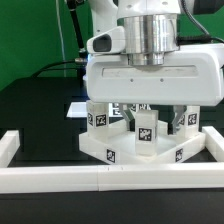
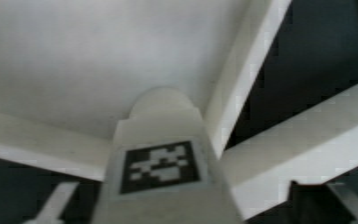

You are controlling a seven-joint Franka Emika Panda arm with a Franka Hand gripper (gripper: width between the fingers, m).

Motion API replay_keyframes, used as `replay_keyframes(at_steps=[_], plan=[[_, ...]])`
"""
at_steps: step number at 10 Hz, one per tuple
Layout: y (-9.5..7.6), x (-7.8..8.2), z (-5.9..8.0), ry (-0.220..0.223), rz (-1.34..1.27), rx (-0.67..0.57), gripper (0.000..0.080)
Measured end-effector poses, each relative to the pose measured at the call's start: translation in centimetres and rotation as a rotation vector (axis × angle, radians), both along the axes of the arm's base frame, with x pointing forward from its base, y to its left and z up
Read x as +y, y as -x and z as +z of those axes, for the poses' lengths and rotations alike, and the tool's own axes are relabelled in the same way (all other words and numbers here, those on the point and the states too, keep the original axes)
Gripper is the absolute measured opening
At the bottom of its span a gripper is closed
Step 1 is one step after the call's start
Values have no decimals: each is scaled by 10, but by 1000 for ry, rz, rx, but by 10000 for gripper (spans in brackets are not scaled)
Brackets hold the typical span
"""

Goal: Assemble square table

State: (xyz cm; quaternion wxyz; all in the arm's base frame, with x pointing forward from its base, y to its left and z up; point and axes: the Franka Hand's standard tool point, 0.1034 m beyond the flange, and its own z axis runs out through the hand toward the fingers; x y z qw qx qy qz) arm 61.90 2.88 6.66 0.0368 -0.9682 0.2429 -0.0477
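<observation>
The white square slab (image 1: 140, 146) lies against the front border wall, with tags on its front edges. Three white tagged legs stand on it: one on the exterior view's left (image 1: 100, 118), one in the middle (image 1: 147, 128) and one on the right (image 1: 191, 118). My gripper (image 1: 152, 116) hangs low over the slab and straddles the middle leg. In the wrist view that leg (image 2: 163, 160) runs between my fingers, with the slab's top (image 2: 87, 60) beyond it. A dark finger (image 2: 327, 203) stands clear of the leg's side. My gripper (image 2: 190, 216) looks open.
A low white border wall (image 1: 100, 180) runs along the front and turns back on both sides (image 1: 14, 150). A flat white strip (image 1: 74, 108) lies behind the slab on the black table. The slab's back part shows below the gripper body.
</observation>
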Motion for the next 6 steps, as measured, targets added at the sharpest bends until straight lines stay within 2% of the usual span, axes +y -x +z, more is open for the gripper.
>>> replay_keyframes(at_steps=[1, 2, 4, 6], plan=[[0, 0, 0, -4, -25, 1, 390], [0, -2, -1, -13, -104, 6, 284], [-1, -19, -1, -31, -299, 24, 284], [-1, -27, -1, -80, -603, 48, 284]])
